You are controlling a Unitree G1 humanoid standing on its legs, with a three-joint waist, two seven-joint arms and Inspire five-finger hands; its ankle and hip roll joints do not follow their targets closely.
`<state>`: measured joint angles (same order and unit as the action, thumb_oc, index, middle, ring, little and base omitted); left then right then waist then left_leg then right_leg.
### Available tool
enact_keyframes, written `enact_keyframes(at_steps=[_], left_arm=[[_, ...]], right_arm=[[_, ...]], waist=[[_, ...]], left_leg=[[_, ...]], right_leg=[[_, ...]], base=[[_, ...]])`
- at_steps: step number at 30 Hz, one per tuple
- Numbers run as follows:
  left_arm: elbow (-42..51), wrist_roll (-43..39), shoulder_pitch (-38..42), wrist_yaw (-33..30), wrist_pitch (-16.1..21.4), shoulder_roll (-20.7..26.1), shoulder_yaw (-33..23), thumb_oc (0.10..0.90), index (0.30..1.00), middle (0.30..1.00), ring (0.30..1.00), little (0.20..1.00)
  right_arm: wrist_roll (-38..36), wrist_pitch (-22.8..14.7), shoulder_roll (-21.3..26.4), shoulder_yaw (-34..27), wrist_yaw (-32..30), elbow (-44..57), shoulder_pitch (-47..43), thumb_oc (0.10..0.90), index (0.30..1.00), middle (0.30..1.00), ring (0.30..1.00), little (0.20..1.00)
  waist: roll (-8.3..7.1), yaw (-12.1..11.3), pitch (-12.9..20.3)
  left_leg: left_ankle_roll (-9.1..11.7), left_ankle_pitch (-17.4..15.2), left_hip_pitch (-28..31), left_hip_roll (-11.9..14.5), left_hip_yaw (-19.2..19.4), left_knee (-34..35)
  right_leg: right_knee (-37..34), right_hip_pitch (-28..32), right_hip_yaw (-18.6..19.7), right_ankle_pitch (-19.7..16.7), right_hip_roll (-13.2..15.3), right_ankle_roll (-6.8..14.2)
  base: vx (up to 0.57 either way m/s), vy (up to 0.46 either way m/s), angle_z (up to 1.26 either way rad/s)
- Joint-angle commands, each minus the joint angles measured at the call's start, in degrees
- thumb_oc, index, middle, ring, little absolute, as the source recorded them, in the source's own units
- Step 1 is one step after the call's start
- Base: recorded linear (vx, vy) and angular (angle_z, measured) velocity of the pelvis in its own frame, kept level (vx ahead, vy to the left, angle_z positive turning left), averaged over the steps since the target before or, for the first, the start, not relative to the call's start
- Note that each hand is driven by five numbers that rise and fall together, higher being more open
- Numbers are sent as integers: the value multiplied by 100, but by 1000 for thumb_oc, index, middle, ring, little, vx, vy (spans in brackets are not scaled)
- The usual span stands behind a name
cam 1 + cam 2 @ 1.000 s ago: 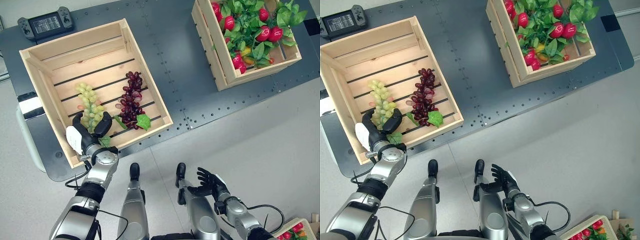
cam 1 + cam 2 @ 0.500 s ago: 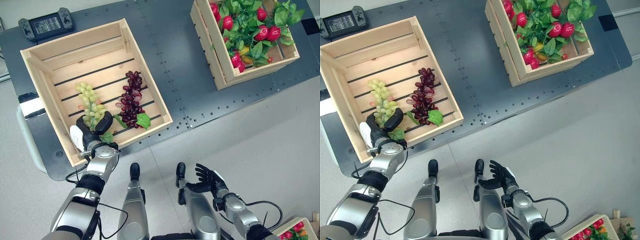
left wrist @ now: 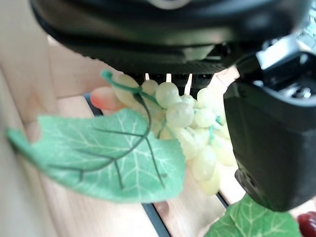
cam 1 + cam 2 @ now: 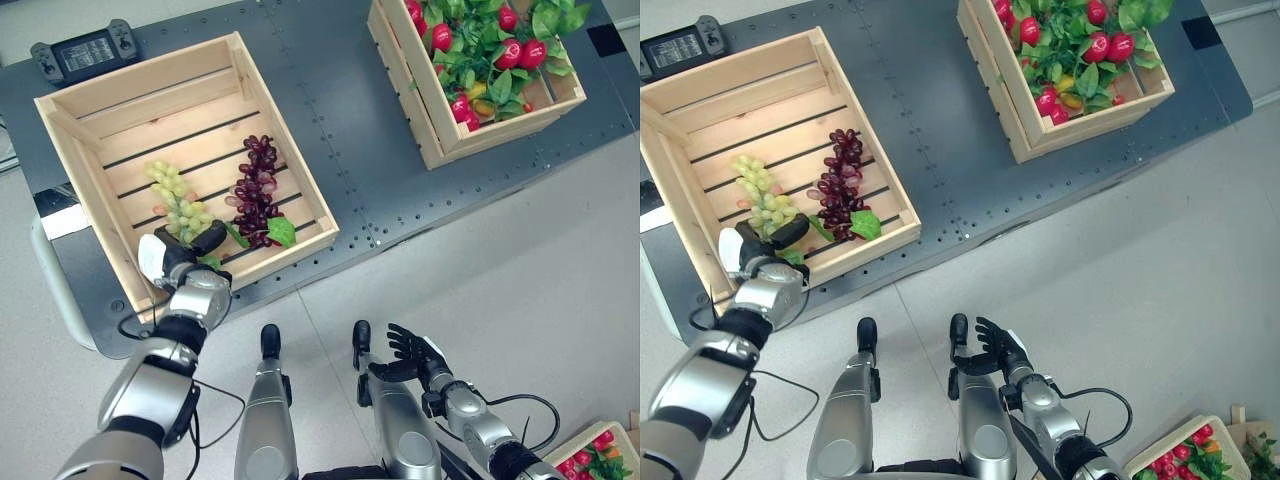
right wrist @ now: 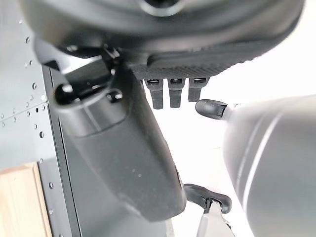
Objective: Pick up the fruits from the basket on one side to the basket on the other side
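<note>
While the right hand [image 4: 415, 355] is held beside the table with its fingers loosely spread and holding nothing, the left hand [image 4: 178, 262] reaches over the near wall of the wooden crate [image 4: 290, 165] on the dark table [image 4: 345, 120]. Its thumb and fingers are open around the lower end of the green grapes [image 4: 178, 205], as the left wrist view shows with the pale grapes [image 3: 190, 133] and a green leaf [image 3: 103, 158] between them. The bunch lies on the crate's slatted bottom. Just beside it lie the purple grapes [image 4: 258, 190], also with a leaf. Farther off, a second crate [image 4: 430, 110] holds red fruit [image 4: 442, 37] among leaves. A handheld controller [image 4: 85, 52] sits at the table's far corner.
</note>
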<state>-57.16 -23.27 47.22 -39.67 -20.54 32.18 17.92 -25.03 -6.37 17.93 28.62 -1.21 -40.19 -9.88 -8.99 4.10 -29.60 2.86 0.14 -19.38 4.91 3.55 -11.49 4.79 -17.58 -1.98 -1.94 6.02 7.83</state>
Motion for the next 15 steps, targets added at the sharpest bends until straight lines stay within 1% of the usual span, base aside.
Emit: enact_keyframes(at_steps=[1,2,3,4,5,11,15], left_arm=[[-1164,-485,145,1195,-528,247,-150,631,646,646,646,646],[-1208,-453,168,1285,-540,270,-121,587,580,580,580,580],[-1230,-447,201,1365,-575,301,-69,558,538,538,538,538],[-1255,-434,244,1430,-604,328,-29,463,394,394,394,394],[-1284,-427,284,1512,-645,356,22,400,300,300,300,300],[-1266,-304,341,1770,-787,425,138,400,300,300,300,300],[-1288,-313,381,1883,-723,486,145,400,300,300,300,300]], right_arm=[[59,-56,525,174,-240,428,2,800,900,900,900,900],[52,-29,554,172,-246,450,-5,800,900,900,900,900],[62,-16,581,163,-244,461,1,800,900,900,900,900],[59,-18,608,158,-242,459,-11,800,900,900,900,900],[77,-33,634,136,-226,443,-3,800,900,900,900,900],[35,-82,652,109,-253,390,-3,800,900,900,900,900],[9,-83,635,126,-271,366,-17,800,900,900,900,900]], waist=[[-34,194,-19],[-16,206,-19],[6,218,-19],[21,236,-19],[48,244,-19],[86,230,-19],[90,209,-19]], left_leg=[[-194,-431,-80,-182,197,-687],[-189,-425,-97,-187,201,-696],[-195,-417,-106,-195,210,-696],[-194,-398,-132,-205,215,-697],[-196,-408,-129,-207,232,-707],[-209,-398,-212,-239,223,-740],[-233,-396,-202,-253,233,-714]], right_leg=[[352,42,6,32,-98,-105],[355,28,15,35,-93,-109],[362,14,22,33,-86,-113],[370,-17,32,26,-76,-114],[372,-17,39,31,-70,-113],[402,-93,15,21,-38,-102],[413,-105,7,23,-38,-98]], base=[[-2,55,-4],[2,59,-9],[-1,48,-17],[5,51,-15],[-2,42,-5],[1,1,2],[0,0,0]])
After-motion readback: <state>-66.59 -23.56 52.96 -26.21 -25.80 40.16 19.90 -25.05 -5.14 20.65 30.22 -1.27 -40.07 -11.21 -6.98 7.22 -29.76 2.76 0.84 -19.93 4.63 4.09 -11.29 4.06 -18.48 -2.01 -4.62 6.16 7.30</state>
